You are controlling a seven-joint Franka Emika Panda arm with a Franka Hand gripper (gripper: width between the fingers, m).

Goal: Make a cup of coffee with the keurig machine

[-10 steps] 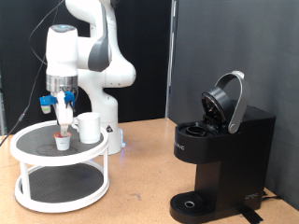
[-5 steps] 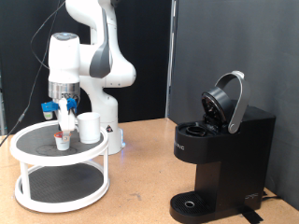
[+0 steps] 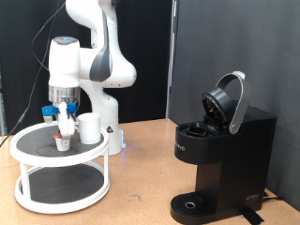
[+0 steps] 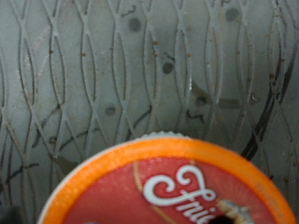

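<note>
The white cup point(image 3: 89, 128) stands on the top tier of a white round stand point(image 3: 60, 169) at the exterior view's left. A small pod with a reddish top point(image 3: 62, 142) sits just left of the cup. My gripper point(image 3: 64, 127) hangs straight above the pod, fingertips down around it and not touching the cup. In the wrist view the pod's orange-red lid point(image 4: 177, 187) fills the lower part over dark mesh point(image 4: 112, 65); no fingers show there. The black keurig machine point(image 3: 220, 164) stands at the right with its lid point(image 3: 228, 101) raised.
The stand has two tiers with a white rim. The robot's white base point(image 3: 111, 127) stands right behind the stand. The wooden table top point(image 3: 141, 183) lies between the stand and the machine. The machine's drip tray point(image 3: 193, 203) has nothing on it.
The gripper has come down a little towards the pod. The cup, the pod and the machine have not moved.
</note>
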